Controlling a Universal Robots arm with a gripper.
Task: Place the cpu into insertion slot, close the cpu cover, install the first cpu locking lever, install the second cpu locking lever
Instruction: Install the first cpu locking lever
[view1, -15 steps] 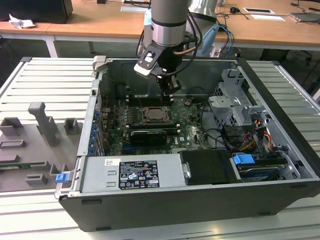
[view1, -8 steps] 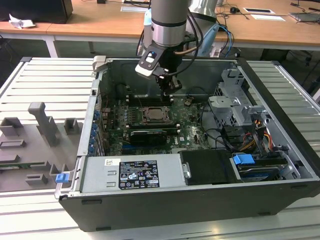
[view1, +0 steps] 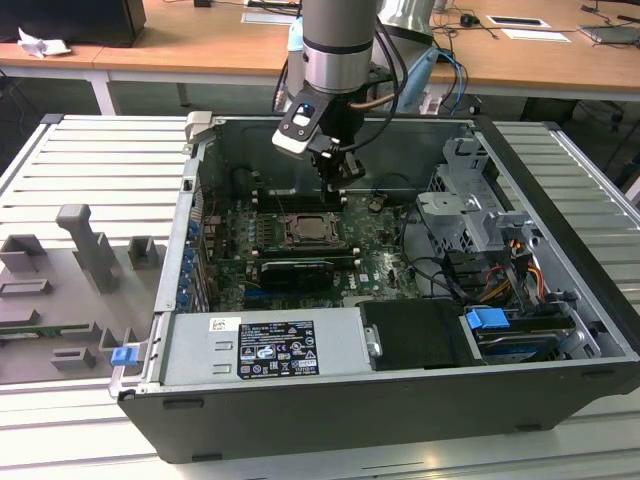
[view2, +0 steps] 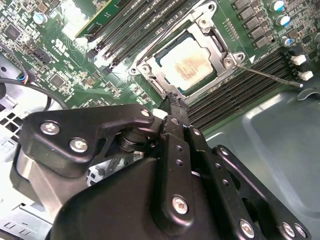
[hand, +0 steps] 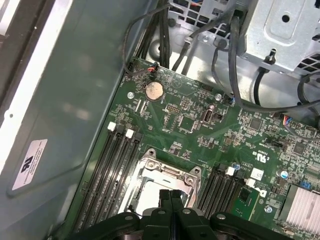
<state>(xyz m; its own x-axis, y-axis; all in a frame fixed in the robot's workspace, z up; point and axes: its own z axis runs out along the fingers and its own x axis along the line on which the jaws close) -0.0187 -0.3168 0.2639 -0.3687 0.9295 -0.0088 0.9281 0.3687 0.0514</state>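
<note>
While the arm is positioned over the open computer case (view1: 300, 425), the gripper (view1: 338, 178) is seen in the exterior view just above the insertion slot (view1: 309, 232) on the motherboard (hand: 190, 120). In both wrist views the gripper (view2: 172, 101) (hand: 171, 194) is shown with its two black fingers pressed together and nothing held between them. The cpu (view2: 189, 62) is seated in the slot with its pale metal face upward. The cpu cover (view2: 170, 45) is laid flat around it, so that the chip shows through the central window. The fingertips are located just beside one corner of the cover; contact cannot be confirmed. A thin metal lever (view2: 267, 75) is seen reaching out from another corner of the socket, across the black memory slots (view2: 240, 92).
</note>
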